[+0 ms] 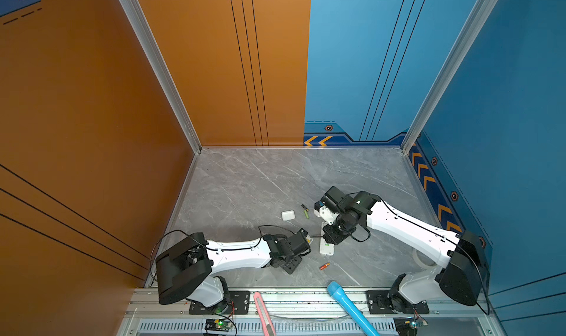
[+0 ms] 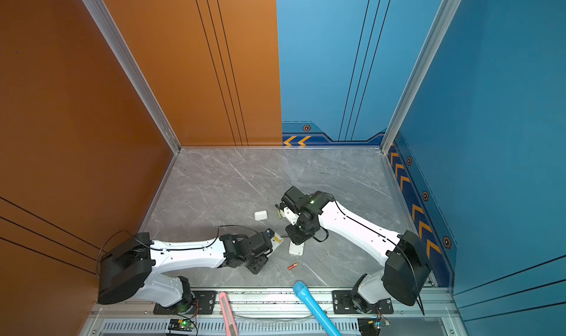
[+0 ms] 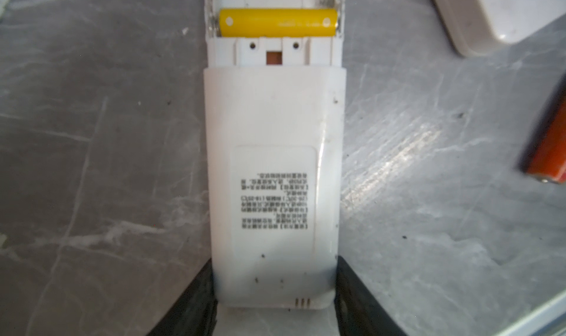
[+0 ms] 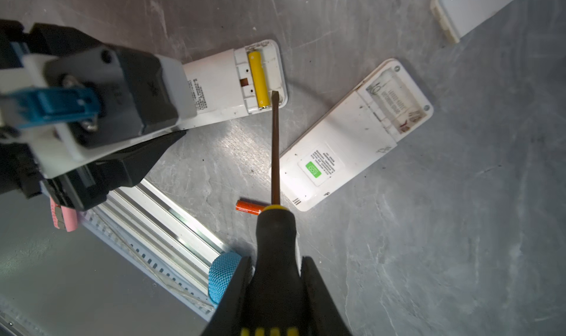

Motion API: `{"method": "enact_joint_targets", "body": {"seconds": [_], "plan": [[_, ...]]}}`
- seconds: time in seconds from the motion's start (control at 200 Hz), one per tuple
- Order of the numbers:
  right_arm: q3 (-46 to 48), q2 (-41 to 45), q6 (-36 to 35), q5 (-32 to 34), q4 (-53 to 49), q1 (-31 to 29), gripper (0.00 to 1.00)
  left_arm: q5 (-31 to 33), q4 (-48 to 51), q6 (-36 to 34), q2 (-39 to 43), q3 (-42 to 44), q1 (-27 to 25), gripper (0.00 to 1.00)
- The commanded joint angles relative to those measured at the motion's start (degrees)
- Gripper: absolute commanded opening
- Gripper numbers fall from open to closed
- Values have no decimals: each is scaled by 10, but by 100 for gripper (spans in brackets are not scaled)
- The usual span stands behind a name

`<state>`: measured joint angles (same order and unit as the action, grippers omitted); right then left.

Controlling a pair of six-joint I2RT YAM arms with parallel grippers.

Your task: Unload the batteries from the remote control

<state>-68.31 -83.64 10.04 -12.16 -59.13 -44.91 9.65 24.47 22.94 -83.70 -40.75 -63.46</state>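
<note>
Your right gripper (image 4: pixel 275 262) is clamped on the black-and-yellow handle of the screwdriver (image 4: pixel 275 233). Only the right wrist view shows where the flat tip is: at the open compartment of the white remote (image 4: pixel 214 86), just beside one end of the yellow battery (image 4: pixel 258 78). You can't tell whether it is touching. That battery sits in its slot, and the slot beside it is bare.

Your left gripper (image 3: pixel 274 259) has its fingers (image 3: pixel 190 300) at both sides of that remote's closed end and is opening. The left wrist view shows the printed label on the remote's back, too blurred to read, and no screwdriver at all.

The only writing you can read is "ECO", white on a green sticker, on the ECO remote (image 4: pixel 343 135). It lies back-up with its compartment open and empty. The red-orange battery (image 4: pixel 247 206) has white lettering too small to make out.

In a top view, that red-orange battery lies on the marble table (image 1: pixel 245 181) at six o'clock from the ECO remote. The green battery (image 1: pixel 307 213) and the black-and-green battery (image 1: pixel 303 207) lie close together at eleven o'clock from it and show only from above. The white battery cover (image 1: pixel 288 215) is near them at their nine o'clock.

Your left arm lies low, stretched toward three o'clock. Your right arm reaches toward ten o'clock, then its wrist folds down over the remotes. A blue microphone (image 1: pixel 349 305) and a pink utility knife (image 1: pixel 262 313) lie across the front rail at six o'clock.
</note>
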Motion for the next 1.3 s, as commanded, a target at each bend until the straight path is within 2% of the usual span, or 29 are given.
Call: {"method": "enact_joint_targets", "body": {"seconds": [0.0,0.06,0.185,0.21,0.235,0.516,0.641,0.821,0.946,1.116,1.131,1.136,1.291], "plan": [[-16,-13,-12,-5,4,10,0,45,42,-10,-5,3,8,61],[-10,-4,0,-22,27,19,0,52,49,-11,8,-1,9,68],[-5,-8,19,-28,47,37,0,66,67,-1,45,-2,10,71],[-7,-16,16,-31,44,35,0,67,67,3,55,1,11,79],[-6,-21,15,-32,45,31,0,67,66,7,62,6,11,81],[2,-60,37,-34,97,21,0,68,72,34,128,32,22,83],[-7,-76,38,-35,108,20,0,64,40,36,151,61,26,83],[-5,-75,41,-37,111,26,0,31,9,20,92,61,18,80],[13,-59,47,-36,110,34,0,31,-20,0,45,50,13,80],[28,-48,50,-44,110,38,0,37,-35,-5,45,48,10,85],[28,-48,50,-44,110,38,0,39,-32,-2,49,48,11,98],[28,-48,50,-44,110,39,0,40,-31,-1,50,48,10,100],[6,-78,46,-53,121,44,0,68,16,38,104,53,12,98]]}}
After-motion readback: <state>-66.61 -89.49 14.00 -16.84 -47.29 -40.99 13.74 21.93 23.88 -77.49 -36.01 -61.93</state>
